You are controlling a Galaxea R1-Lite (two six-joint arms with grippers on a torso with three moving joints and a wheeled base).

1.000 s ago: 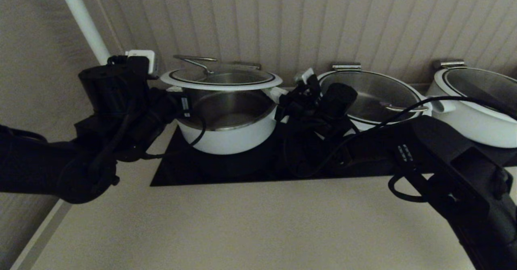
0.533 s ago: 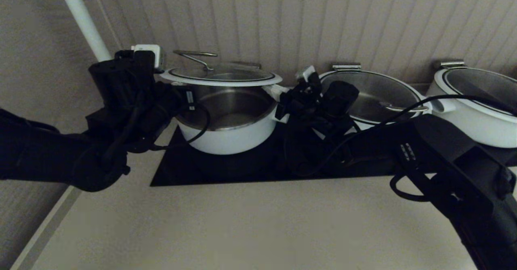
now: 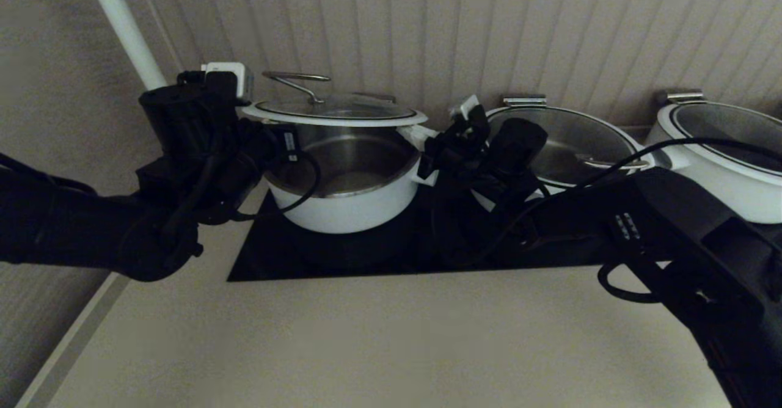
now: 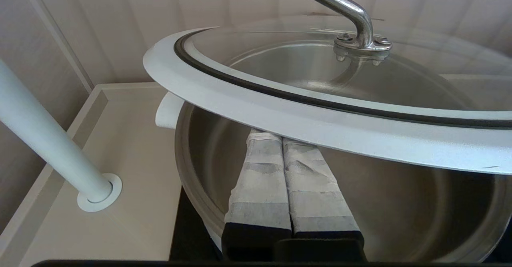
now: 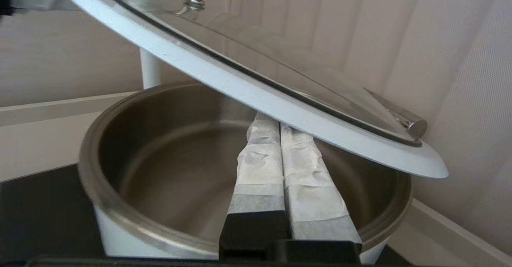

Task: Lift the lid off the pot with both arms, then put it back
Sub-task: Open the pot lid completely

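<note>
Black cooktop [image 3: 379, 255], lid [image 3: 335, 113] atop both closed grippers, above pot [image 3: 345, 197]

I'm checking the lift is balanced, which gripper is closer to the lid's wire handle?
Left. The left gripper props the lid from under its rim on the side where the wire handle rises; the right gripper, fingers also together, supports the opposite rim above the pot.

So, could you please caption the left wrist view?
Left gripper, fingers shut together, props the lid above the pot.
</note>
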